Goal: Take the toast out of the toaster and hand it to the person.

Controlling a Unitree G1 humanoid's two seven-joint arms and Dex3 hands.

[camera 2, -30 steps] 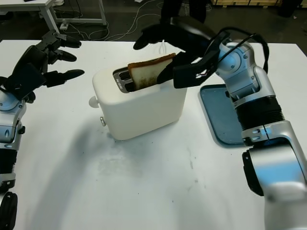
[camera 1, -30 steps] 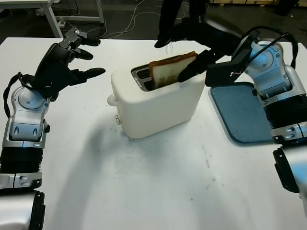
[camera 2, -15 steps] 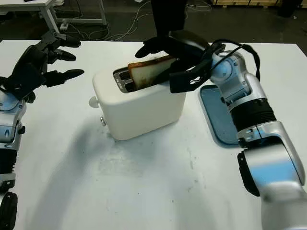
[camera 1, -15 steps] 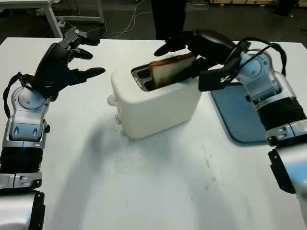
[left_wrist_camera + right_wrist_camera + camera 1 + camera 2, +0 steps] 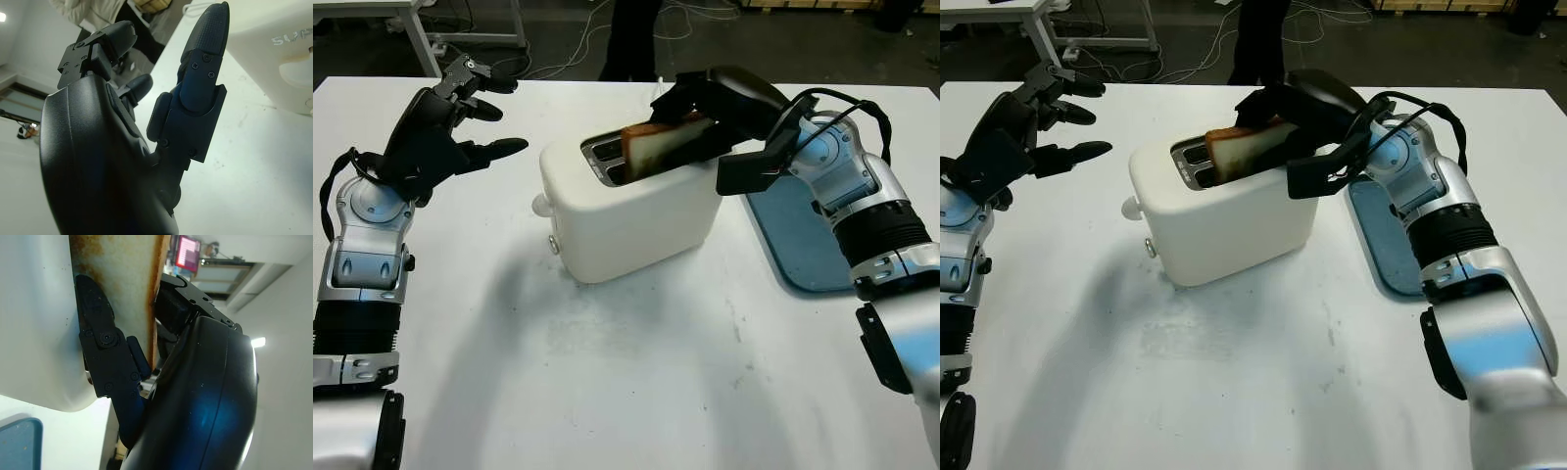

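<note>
My right hand (image 5: pixel 705 103) pinches the toast (image 5: pixel 658 147) in the toaster (image 5: pixel 631 211), fingers on both faces. It's light and crumbly, so grip gently near the crust. Left hand (image 5: pixel 445 132) hovers open near the tabletop's (image 5: pixel 607 372) far left edge.

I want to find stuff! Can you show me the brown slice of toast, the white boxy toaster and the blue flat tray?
brown slice of toast (image 5: pixel 651 147), left eye view, its bare face.
white boxy toaster (image 5: pixel 636 220), left eye view, front wall.
blue flat tray (image 5: pixel 798 240), left eye view, bare middle.
</note>
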